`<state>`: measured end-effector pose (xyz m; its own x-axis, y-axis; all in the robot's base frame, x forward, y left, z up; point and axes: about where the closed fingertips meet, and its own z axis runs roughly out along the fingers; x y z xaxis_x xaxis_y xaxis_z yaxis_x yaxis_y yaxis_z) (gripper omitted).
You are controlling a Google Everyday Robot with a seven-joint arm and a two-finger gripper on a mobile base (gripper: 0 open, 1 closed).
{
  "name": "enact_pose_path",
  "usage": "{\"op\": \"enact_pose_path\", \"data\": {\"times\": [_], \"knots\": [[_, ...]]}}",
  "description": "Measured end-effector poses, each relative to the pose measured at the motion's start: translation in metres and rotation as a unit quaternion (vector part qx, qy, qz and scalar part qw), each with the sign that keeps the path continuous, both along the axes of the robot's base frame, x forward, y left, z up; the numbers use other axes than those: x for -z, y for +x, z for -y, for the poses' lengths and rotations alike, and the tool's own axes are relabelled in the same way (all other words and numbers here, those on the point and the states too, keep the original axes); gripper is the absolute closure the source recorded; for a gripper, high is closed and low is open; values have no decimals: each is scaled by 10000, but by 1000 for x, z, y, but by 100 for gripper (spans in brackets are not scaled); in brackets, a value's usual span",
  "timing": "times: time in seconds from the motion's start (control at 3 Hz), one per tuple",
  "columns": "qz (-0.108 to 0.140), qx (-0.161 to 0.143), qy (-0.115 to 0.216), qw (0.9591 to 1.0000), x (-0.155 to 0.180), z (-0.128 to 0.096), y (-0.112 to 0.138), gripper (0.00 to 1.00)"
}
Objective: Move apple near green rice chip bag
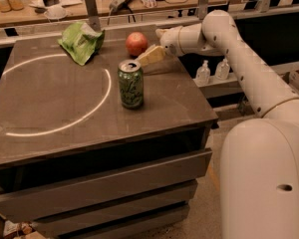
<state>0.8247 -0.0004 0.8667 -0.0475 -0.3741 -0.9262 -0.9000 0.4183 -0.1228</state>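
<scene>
My gripper (pixel 150 55) is just beside the apple (pixel 136 43) at the far edge; it is open and empty. Moving the apple to the bag (pixel 80 42) remains.

Nothing legible out there: the soda can's (pixel 130 83) markings could not be made out, the green rice chip bag (pixel 81 41) showed no readable words, and the claw (pixel 150 55) hovered just beside the apple (pixel 136 43).
</scene>
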Motion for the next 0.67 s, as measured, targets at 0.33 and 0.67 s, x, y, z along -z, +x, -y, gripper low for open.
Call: {"op": "enact_pose_path", "data": {"times": [0.33, 0.67], "knots": [[29, -1, 120, 9999, 2, -18, 15, 0], [8, -64, 162, 9998, 5, -31, 25, 18]]}}
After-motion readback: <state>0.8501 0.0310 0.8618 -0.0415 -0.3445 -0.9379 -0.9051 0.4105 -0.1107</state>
